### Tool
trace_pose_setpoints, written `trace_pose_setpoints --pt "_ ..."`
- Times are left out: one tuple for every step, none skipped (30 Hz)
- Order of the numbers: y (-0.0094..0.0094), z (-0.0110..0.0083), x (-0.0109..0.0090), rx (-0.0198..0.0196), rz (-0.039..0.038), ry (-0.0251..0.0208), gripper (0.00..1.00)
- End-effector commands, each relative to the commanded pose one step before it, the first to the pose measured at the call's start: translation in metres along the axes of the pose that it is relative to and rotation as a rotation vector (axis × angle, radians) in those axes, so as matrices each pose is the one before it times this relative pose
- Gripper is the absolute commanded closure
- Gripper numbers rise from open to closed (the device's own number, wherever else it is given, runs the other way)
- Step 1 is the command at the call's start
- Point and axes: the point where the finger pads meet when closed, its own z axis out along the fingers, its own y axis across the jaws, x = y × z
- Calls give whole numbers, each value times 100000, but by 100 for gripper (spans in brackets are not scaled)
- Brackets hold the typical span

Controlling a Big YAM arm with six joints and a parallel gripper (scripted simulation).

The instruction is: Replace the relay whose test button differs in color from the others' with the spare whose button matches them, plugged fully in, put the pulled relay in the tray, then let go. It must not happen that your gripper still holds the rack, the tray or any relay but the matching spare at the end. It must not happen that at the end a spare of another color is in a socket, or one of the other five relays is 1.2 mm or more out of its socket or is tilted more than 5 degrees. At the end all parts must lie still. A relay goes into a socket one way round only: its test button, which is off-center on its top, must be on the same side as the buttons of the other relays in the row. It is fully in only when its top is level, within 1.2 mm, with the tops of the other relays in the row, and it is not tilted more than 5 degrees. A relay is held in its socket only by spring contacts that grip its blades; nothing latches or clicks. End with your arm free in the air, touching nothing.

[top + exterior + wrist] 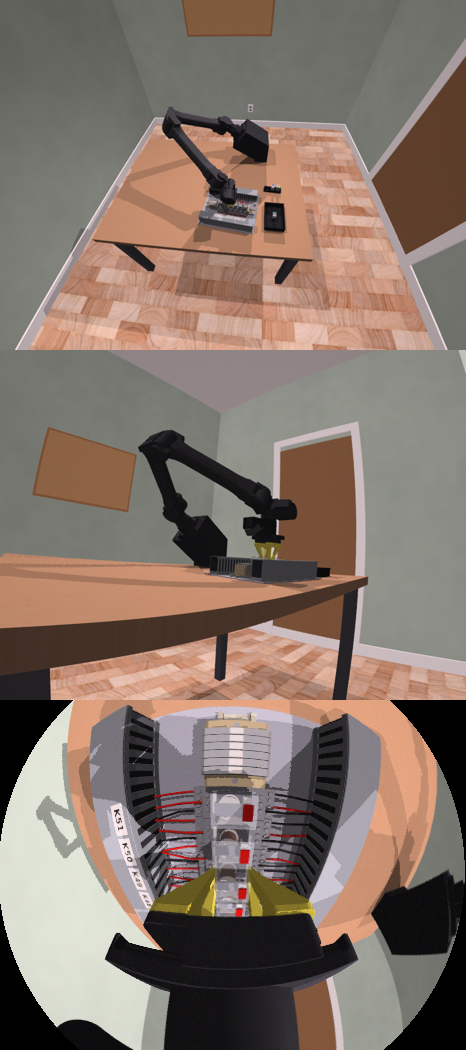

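My gripper [230,205] [268,557] [231,872] points straight down, its yellow fingers shut on a relay with a red button [242,893], in line with the socket row. Other relays in the row also show red buttons [248,813] [244,857], on the same side as the held one's. Whether its top is level with theirs cannot be told; the fingers hide its sides. A relay with a green button [274,215] is in the black tray [268,226]. The small black holder [266,189] bears one relay with a blue button [272,186] and one with a green button [278,187].
Grey slotted wiring ducts [226,223] [290,570] [334,755] flank the row on both sides. Red and black wires run between ducts and sockets. A terminal block [236,752] stands beyond one end of the row. The tray and holder stand to the panel's right in the top view.
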Motion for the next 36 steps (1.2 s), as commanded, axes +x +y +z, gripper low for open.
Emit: trace_pose_setpoints --pt "621 2172 -463 1819 3633 424 100" --pt "0 0 0 0 0 0 100" --pt "5 -1 -1 -6 9 2 100" --pt "4 -1 -1 -5 7 2 100" --pt "4 -1 -1 -4 6 1 100" --pt "3 -1 -1 -3 5 1 100" --pt "3 -1 -1 -3 4 1 100" --pt "2 -1 0 -2 4 1 100" --pt "2 0 0 -2 3 1 100" --pt "1 1 0 -2 2 1 100" --pt "0 8 0 0 -1 0 100" --pt "-4 21 1 4 -7 -1 100" --pt "-10 35 2 10 -16 -2 100" --pt "-17 48 4 18 -27 -3 100" --pt "-24 60 5 26 -40 -4 100" --pt "-32 68 7 34 -52 -5 100" --pt "-24 68 5 25 -38 -4 100" --pt "0 0 0 0 0 0 100" --pt "0 0 0 0 0 0 100" --pt "18 56 -5 -21 31 1 100" --pt "13 51 -4 -15 22 0 100" --pt "15 41 -4 -17 25 0 100" --pt "21 27 -5 -23 34 1 100" --pt "27 13 -7 -30 44 2 100" --pt "30 1 -7 -34 50 3 100" --pt "32 -6 -8 -35 52 4 100" --pt "28 -6 -7 -30 45 3 100" --pt "23 -5 -6 -26 39 3 100" --pt "20 -5 -5 -22 33 2 100" --pt "17 -4 -4 -19 28 2 100" --pt "14 -3 -3 -16 24 2 100" --pt "12 -3 -3 -13 20 1 100" --pt "10 -2 -2 -11 17 1 100" --pt "9 -2 -2 -10 15 1 100" --pt "0 0 0 0 0 0 100" --pt "0 0 0 0 0 0 100"
